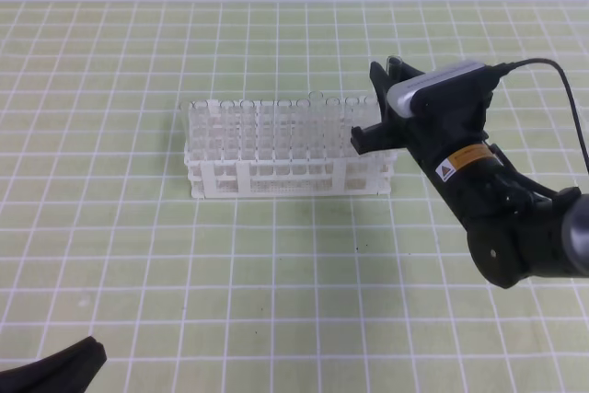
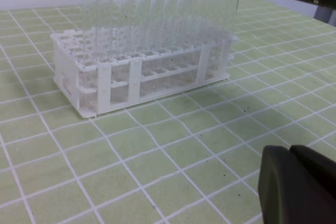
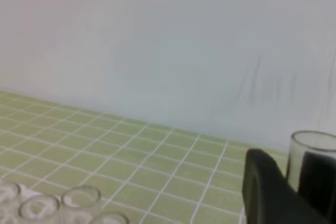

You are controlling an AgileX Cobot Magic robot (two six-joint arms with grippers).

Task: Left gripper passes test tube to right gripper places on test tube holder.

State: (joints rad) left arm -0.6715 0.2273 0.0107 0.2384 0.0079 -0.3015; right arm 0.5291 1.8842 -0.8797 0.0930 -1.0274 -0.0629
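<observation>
The white test tube holder point(image 1: 285, 158) stands mid-table with several clear tubes upright along its front; it is also in the left wrist view point(image 2: 142, 72). My right gripper point(image 1: 377, 108) hovers over the holder's right end. In the right wrist view its black finger point(image 3: 268, 192) presses against the side of the test tube point(image 3: 314, 145), which stands upright between the jaws. The tube's lower part is hidden. My left gripper point(image 1: 60, 364) lies low at the bottom left corner, far from the holder, and its fingers point(image 2: 299, 187) look closed together with nothing in them.
A green mat with a white grid point(image 1: 276, 273) covers the table. A pale wall point(image 3: 157, 40) rises behind the mat. The right arm's bulky body point(image 1: 515, 227) fills the area right of the holder. Rims of racked tubes point(image 3: 79, 198) show below the right wrist camera.
</observation>
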